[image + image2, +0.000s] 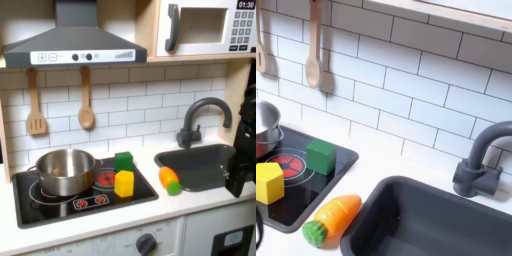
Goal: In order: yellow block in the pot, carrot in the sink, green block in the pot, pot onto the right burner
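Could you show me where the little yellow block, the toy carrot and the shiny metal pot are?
Small bright yellow toy block [124, 183], first exterior view, on its front face.
Stubby orange toy carrot [337, 215], second exterior view, on its orange body.
Shiny round steel pot [66, 174], first exterior view, on its side wall.

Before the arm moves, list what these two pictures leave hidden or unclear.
- Gripper: a dark arm part sits at the first exterior view's right edge, cut by the frame; whether its jaws are open or shut cannot be told.
- The pot: cut off by the second exterior view's left edge.
- The pot's inside: its floor is hidden by the near wall in the first exterior view.
- Stove markings: too blurred to read.
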### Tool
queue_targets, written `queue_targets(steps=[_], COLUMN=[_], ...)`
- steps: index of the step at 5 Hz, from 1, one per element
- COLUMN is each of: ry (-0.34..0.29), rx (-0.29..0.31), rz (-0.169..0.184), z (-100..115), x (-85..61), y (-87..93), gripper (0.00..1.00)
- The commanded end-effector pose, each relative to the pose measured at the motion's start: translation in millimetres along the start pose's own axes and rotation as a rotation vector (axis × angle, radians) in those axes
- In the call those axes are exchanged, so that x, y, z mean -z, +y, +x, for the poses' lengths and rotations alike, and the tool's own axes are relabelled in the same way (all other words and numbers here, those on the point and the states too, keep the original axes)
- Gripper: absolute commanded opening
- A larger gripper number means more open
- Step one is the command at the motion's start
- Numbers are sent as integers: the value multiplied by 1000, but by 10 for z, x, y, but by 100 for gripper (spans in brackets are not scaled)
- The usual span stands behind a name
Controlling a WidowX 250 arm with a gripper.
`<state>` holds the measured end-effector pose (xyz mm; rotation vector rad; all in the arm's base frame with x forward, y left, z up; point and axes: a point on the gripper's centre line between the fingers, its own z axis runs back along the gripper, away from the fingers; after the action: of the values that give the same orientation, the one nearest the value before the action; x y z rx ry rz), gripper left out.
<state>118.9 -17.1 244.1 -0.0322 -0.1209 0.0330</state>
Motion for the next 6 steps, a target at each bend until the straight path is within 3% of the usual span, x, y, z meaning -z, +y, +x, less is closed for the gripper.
queue_targets(steps=[1,5,6], ry=[0,3,-4], rx=[0,-99,-108], rz=[-1,-23,-13], z=[0,680,868], x=[0,112,165], y=[-2,360,469], gripper=[100,100,100])
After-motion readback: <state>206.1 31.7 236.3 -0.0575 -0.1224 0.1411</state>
